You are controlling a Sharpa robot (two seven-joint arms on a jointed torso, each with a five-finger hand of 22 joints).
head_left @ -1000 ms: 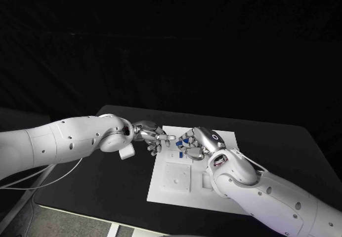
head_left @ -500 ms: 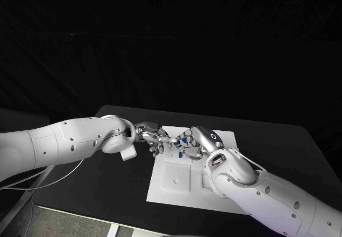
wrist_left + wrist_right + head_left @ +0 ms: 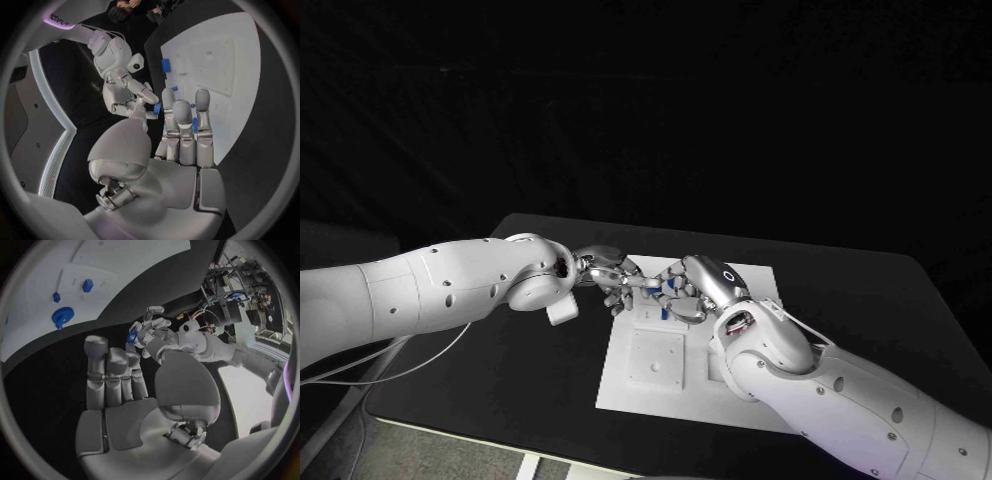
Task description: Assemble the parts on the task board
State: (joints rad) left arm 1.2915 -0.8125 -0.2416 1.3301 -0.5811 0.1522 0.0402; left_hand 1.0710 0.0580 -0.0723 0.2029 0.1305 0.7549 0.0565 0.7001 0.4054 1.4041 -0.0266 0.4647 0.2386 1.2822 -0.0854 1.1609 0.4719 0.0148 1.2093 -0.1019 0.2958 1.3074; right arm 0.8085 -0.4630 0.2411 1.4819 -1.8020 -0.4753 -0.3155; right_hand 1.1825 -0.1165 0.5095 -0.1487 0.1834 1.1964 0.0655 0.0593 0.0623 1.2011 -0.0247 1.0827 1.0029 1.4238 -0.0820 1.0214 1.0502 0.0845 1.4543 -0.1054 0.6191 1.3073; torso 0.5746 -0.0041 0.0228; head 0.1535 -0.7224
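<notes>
The white task board (image 3: 661, 372) lies in the middle of the black table. My left hand (image 3: 609, 278) and right hand (image 3: 698, 292) meet over its far left corner, fingertips nearly touching. In the left wrist view my right hand pinches a small blue part (image 3: 132, 336) between thumb and a finger. That part (image 3: 156, 108) also shows beside the left hand's own fingers (image 3: 182, 125). My right hand (image 3: 119, 385) has its fingers close together. A round blue part (image 3: 62, 316) and a smaller blue block (image 3: 87, 285) sit on the board (image 3: 119, 260).
The black table (image 3: 516, 350) has bare room left of the board and ends close to its near edge. A white cable (image 3: 387, 362) hangs below my left arm. The near half of the board holds pale recessed blocks (image 3: 656, 358).
Both hands have drawn slightly closer together over the board's far left corner. The right hand still pinches the blue part.
</notes>
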